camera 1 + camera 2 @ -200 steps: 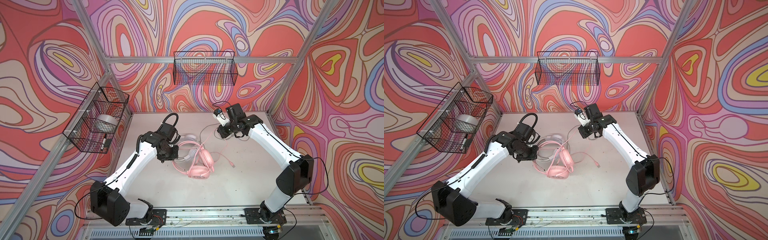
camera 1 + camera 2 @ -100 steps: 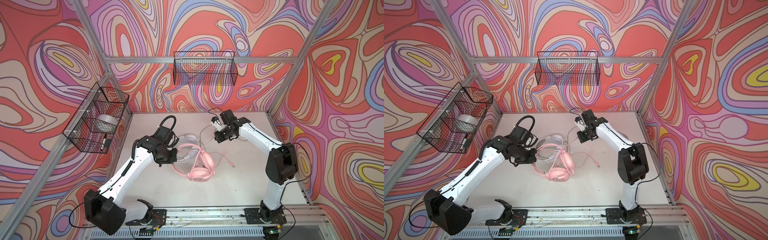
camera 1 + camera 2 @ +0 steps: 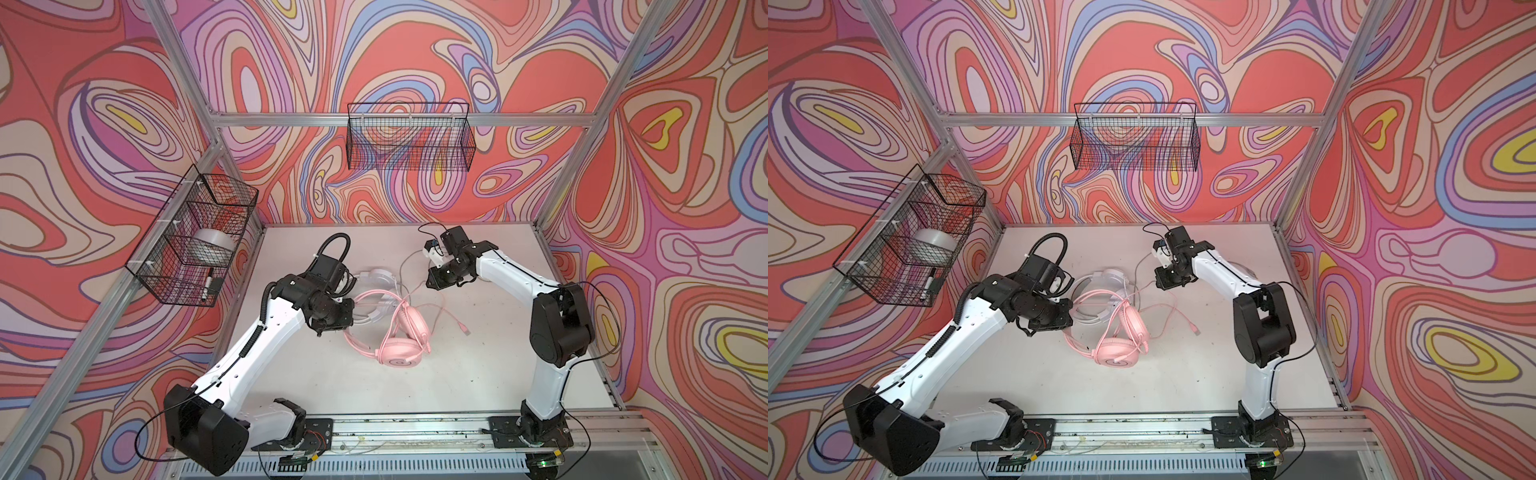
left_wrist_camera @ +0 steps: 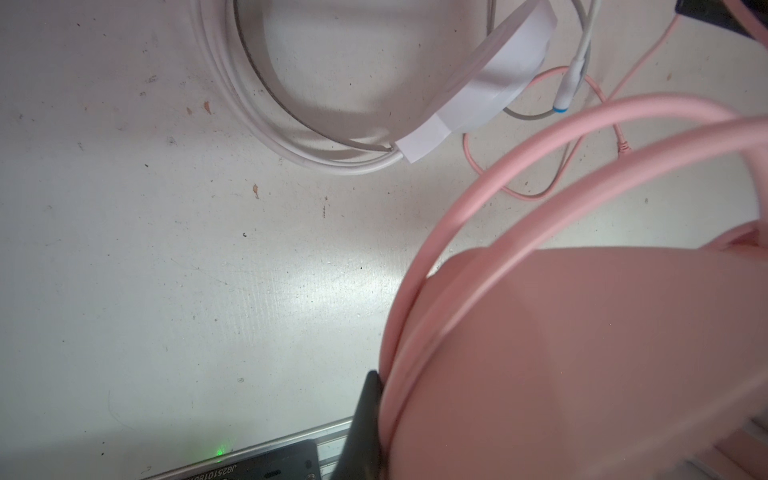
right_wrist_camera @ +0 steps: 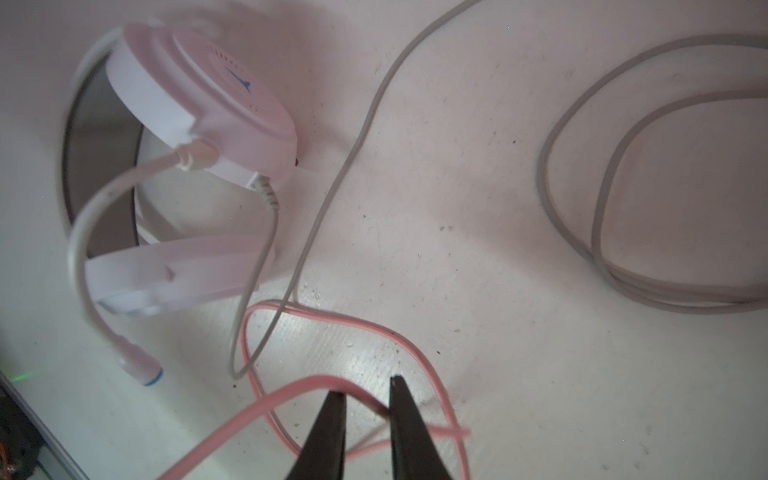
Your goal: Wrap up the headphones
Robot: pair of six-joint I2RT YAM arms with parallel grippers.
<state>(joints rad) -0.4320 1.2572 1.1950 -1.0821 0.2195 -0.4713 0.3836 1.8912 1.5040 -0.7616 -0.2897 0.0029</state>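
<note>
Now right gripper jaws apart astride pink cable, formerly shut.

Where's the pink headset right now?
In both top views the pink headset is near the middle of the table. It overlaps the white headset, which lies just behind it toward the back wall.
</note>
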